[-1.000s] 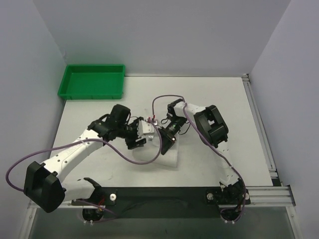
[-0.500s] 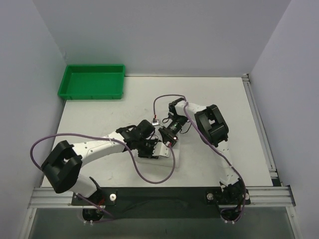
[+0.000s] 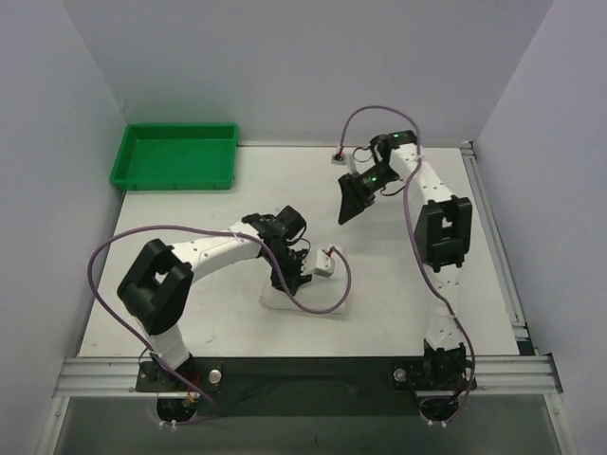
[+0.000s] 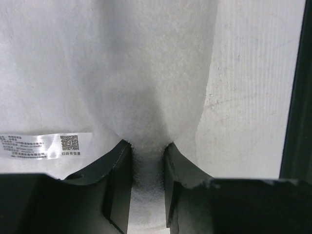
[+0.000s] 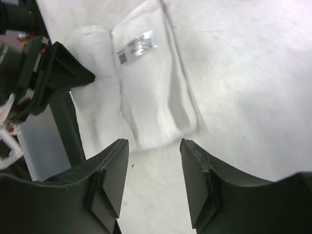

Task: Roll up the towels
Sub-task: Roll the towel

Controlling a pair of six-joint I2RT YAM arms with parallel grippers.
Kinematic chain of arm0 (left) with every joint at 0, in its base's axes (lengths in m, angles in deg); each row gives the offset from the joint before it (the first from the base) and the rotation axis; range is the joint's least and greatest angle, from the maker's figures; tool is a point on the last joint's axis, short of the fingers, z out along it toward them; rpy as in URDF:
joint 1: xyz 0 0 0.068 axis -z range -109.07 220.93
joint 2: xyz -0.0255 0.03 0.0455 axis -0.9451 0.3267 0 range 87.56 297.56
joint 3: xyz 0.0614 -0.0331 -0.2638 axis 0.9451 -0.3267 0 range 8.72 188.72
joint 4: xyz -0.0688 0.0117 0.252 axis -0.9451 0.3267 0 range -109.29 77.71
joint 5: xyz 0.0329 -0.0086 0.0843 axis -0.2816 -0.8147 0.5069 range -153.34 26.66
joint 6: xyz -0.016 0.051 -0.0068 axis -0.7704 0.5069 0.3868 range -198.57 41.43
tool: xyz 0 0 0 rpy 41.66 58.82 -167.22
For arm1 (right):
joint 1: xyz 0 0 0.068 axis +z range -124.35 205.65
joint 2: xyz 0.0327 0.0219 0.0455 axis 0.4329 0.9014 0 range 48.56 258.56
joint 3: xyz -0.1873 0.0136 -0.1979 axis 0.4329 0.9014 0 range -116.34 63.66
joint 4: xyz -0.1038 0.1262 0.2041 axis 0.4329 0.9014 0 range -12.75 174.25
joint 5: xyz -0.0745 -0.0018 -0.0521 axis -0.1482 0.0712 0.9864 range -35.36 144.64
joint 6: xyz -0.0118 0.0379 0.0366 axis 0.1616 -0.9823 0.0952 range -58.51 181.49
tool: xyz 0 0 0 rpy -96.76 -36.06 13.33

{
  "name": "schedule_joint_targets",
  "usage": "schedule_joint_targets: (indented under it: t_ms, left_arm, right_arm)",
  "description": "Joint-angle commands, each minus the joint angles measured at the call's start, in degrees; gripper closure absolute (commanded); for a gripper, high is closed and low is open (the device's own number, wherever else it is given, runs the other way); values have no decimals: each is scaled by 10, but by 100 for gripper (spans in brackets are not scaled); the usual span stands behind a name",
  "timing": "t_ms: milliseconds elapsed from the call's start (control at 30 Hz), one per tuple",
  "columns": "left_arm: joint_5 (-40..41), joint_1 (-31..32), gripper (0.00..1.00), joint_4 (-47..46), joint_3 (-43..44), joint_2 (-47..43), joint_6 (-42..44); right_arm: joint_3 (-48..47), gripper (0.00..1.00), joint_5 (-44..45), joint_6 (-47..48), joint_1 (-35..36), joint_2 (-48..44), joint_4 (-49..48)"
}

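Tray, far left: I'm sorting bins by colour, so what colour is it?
The tray is green; the top external view shows it best.

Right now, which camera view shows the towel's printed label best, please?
The left wrist view: the label lies close and flat, its code square clear, beside the fold of the towel that the left gripper pinches. The right wrist view shows it smaller and blurred; in the top external view it is too small to find.

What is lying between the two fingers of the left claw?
A raised fold of the white towel, pinched in the left claw; the left wrist view shows it.
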Motion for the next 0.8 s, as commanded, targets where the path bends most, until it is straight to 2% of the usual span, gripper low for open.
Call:
schedule_joint_targets:
  t_ms: [0, 200, 433, 600, 667, 700, 767]
  left_arm:
    - [-76, -30, 78, 156, 11, 76, -27]
    - [-109, -74, 75, 258, 141, 196, -29]
    - [-135, -105, 74, 366, 258, 334, -18]
    - [-150, -126, 71, 408, 323, 402, -23]
    - [-153, -131, 70, 422, 336, 425, -23]
    - [-158, -133, 70, 427, 342, 431, -22]
    - [-160, -141, 68, 437, 357, 448, -17]
  right_arm:
    - [-8, 53, 50, -17, -39, -98, 22]
    - [153, 55, 82, -14, -78, -284, -56]
    - [229, 56, 164, 59, -60, -430, -45]
    - [314, 51, 264, 82, 52, -503, -58]
    - [363, 46, 292, 78, 122, -530, -92]
    - [378, 43, 307, 74, 150, -536, -108]
    - [415, 25, 348, 70, 215, -542, -150]
